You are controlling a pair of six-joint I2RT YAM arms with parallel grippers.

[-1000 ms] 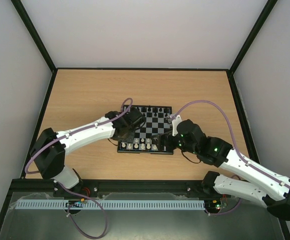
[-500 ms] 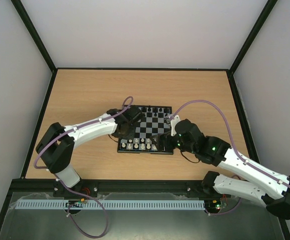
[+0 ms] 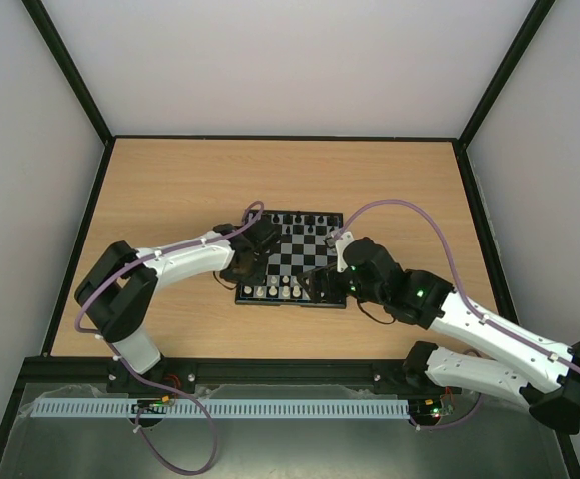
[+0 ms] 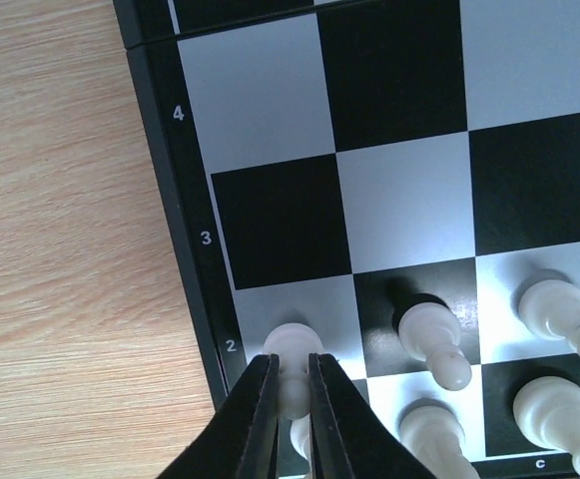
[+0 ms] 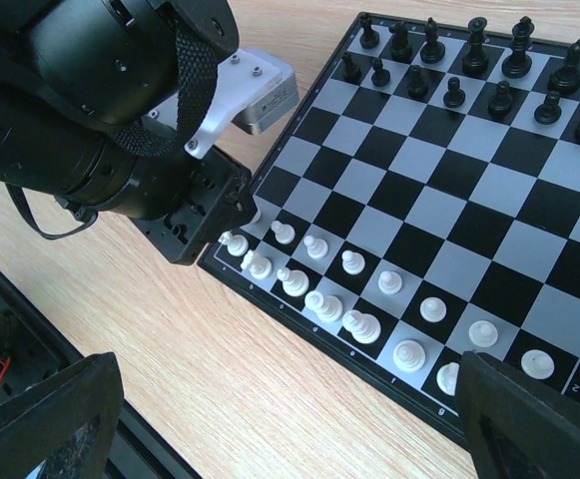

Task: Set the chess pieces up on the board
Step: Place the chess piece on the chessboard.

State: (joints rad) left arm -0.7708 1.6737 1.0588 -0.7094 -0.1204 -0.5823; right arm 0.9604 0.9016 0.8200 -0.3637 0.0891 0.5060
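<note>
The board [image 3: 291, 302] lies mid-table with white chess pieces [image 3: 280, 291] in its two near rows and black pieces [image 3: 304, 218] at the far side. My left gripper [image 4: 290, 394] is shut on a white pawn [image 4: 295, 344] whose base stands on the pale square beside the "2" at the board's left edge [image 4: 195, 259]. Other white pieces [image 4: 434, 334] stand to its right. My right gripper [image 5: 290, 419] is wide open and empty, above the board's near edge [image 5: 369, 374] and the white rows [image 5: 354, 324].
The left arm's black wrist [image 5: 120, 120] fills the upper left of the right wrist view, close to the board's corner. Bare wooden table [image 3: 170, 190] surrounds the board. Black rails [image 3: 80, 239] and walls frame the table.
My left gripper has shifted down toward the board's near-left corner and the left elbow has swung inward. My right gripper has moved slightly left along the near edge.
</note>
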